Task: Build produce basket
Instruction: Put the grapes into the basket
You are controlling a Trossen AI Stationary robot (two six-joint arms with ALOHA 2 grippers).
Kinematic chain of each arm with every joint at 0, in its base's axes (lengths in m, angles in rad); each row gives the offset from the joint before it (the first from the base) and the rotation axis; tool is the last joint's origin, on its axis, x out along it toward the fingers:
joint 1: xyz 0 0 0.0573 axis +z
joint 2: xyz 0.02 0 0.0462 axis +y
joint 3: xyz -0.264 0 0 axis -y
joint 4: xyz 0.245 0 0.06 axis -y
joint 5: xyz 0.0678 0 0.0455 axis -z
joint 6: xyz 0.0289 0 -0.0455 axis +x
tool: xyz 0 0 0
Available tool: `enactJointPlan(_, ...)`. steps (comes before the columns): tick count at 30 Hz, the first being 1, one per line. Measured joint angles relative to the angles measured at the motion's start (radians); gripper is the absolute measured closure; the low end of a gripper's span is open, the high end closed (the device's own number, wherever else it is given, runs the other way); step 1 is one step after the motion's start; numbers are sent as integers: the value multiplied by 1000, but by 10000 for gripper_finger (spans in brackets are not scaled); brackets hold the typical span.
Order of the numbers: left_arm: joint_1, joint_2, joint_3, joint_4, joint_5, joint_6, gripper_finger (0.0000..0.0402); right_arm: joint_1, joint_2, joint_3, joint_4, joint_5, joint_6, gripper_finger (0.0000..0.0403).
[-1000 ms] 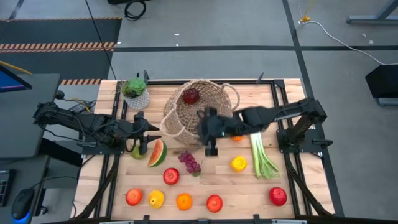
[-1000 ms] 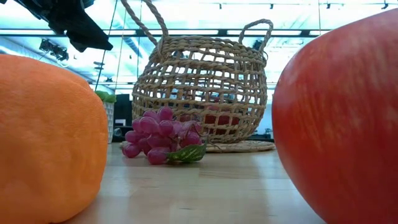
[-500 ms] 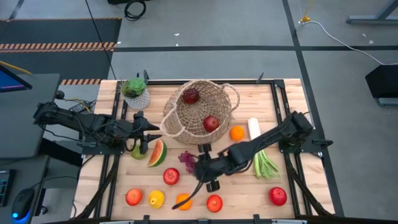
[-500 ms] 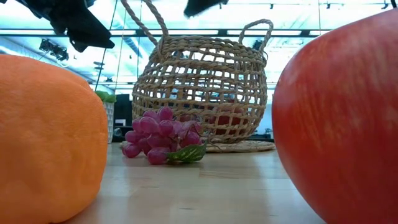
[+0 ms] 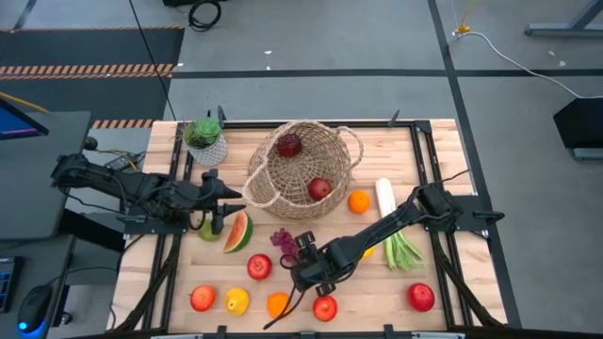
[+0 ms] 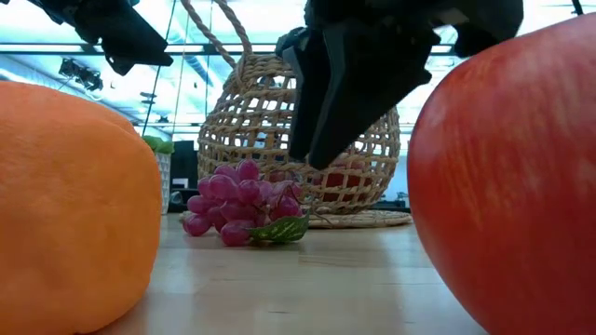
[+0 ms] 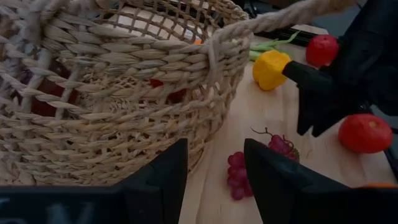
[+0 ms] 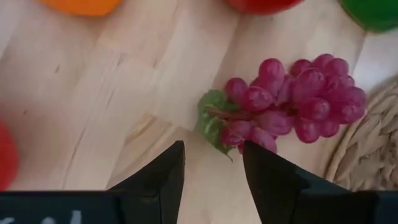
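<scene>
Evidently the right tool (image 5: 303, 266) is hanging over the front middle of the counter (image 5: 433, 311), fingers parted and empty, and it is pointing down at the purple grapes (image 8: 292, 102); judging by that aim, the bunch is the next pick. The grapes are lying flat on the wood just in front of the basket (image 5: 300, 169), near its woven wall but apart from it, with their green leaf (image 8: 211, 118) facing the tool.

The basket is sitting at the back centre, upright, mouth open upward, and two red apples (image 5: 319, 187) are already lying inside it. The left tool (image 7: 214, 180) is waiting at the basket's left side, beside the loop handle (image 5: 261, 193), fingers apart and holding nothing; it seems to be parked there to steady the basket or simply to keep clear. A green pear (image 5: 205, 226) and a watermelon slice (image 5: 238, 232) are lying just in front of that arm.

Open room is looking fair. Bare wood is showing on the near side of the grapes, so a descent from above should be meeting nothing. The tighter side is toward the basket wall. An apple (image 5: 259, 266), an orange (image 5: 278, 303) and another apple (image 5: 325, 307) are lying close around the right tool, and the leek (image 5: 396, 231) is lying under the right arm, so a low sweep could be knocking them.
</scene>
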Motion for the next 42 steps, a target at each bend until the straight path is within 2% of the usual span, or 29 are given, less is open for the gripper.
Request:
enactJointPlan(11, -10, 0, 0, 8, 0, 0, 237, -7, 16, 0, 40, 8, -163, 299)
enactJointPlan(21, -10, 0, 0, 8, 0, 0, 237, -49, 15, -24, 78, -2, -179, 350)
enactJointPlan(32, -10, 0, 0, 7, 0, 0, 237, -67, 15, -33, 71, -73, -200, 364)
enactJointPlan(42, -10, 0, 0, 6, 0, 0, 237, -65, 15, -33, 51, -77, -196, 361)
